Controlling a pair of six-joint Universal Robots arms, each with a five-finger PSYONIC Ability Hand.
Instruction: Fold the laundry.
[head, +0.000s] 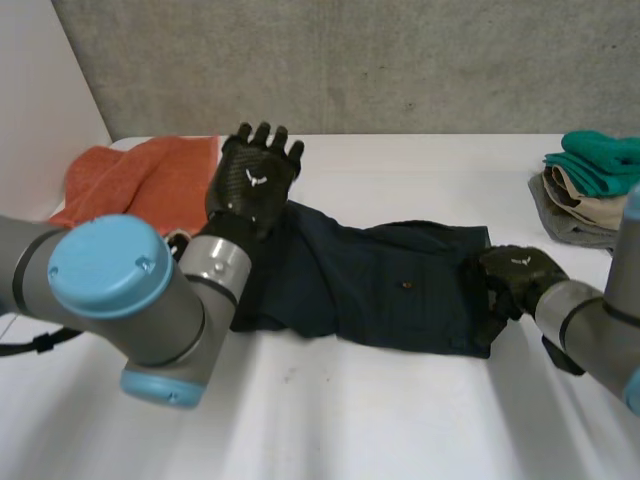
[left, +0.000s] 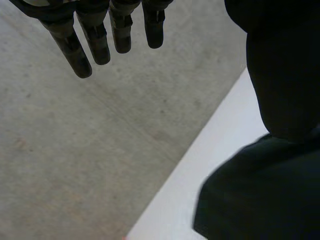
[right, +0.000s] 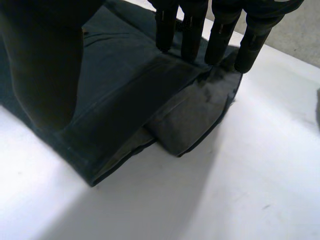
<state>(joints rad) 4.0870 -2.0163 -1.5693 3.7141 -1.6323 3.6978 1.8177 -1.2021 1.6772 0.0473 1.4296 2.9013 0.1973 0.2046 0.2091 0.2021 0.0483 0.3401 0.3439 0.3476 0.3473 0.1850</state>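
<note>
Across the white surface (head: 400, 420) the dark garment (head: 380, 285) lies at the centre, running from 9 to 3 o'clock. My worry is that its layers slide apart: neither end is pinned, so a quick pull from either could drag the piece askew or spill the loose flap. It looks navy, thick and rumpled, doubled over at the 3 o'clock end with an under-layer poking out past the edge. The orange towel (head: 130, 180) sits at 10 o'clock, the stack of folded clothes (head: 590, 190) at 2 o'clock. My left hand (head: 252, 180) hovers above the garment's 9 o'clock end, fingers (left: 95, 40) straight, holding nothing. My right hand (head: 520, 272) moves just over the 3 o'clock end, fingers (right: 192, 35) straight, gripping nothing.
</note>
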